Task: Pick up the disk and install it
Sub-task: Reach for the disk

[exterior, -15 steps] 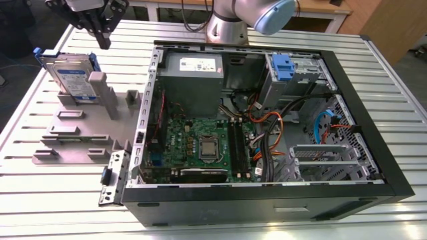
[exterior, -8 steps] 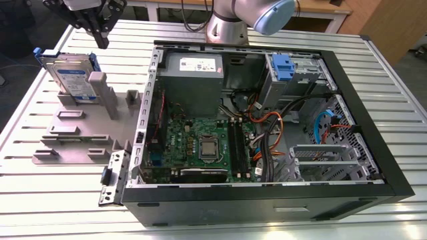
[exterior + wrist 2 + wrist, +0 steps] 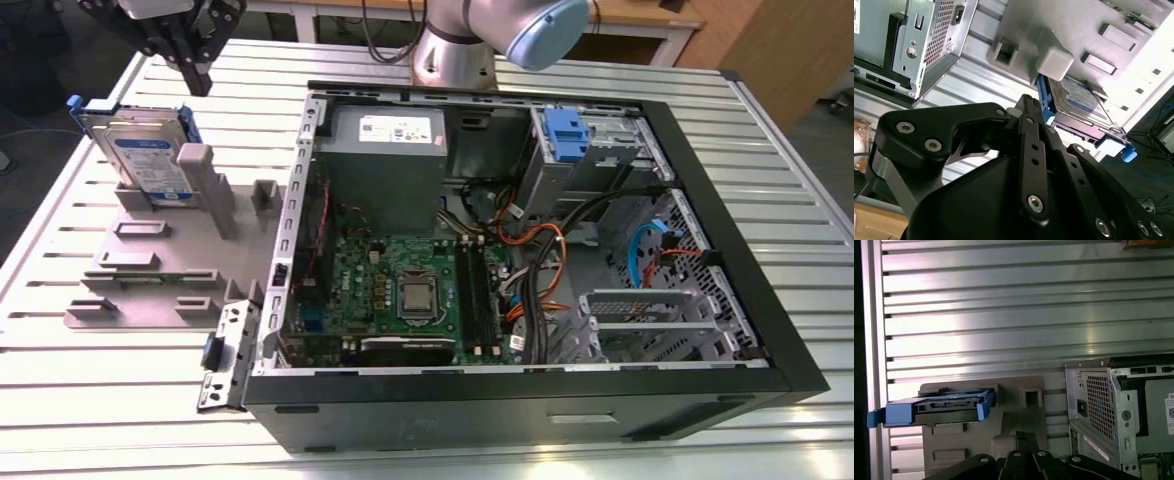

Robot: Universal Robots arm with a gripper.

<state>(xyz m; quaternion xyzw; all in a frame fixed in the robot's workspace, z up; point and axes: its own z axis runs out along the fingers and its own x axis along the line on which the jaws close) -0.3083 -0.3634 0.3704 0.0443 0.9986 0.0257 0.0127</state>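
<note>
Silver disk (image 3: 140, 160), one, upright in grey holder (image 3: 147, 285), one black hand (image 3: 199, 86) close by, seemingly pressed together

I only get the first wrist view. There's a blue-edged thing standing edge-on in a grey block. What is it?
Observer: The exterior view shows its face. It is the disk, a flat silver drive with a blue-and-white label, standing in the grey holder.
Operator: I see a metal box corner beside it. Is that a computer?
Observer: Yes. The case lies on its side with the cover off, and the green motherboard is exposed.
Operator: Is there anything else blue in there?
Observer: A blue latch sits on the drive bay at the case's far end, toward the exterior view's right.
</note>
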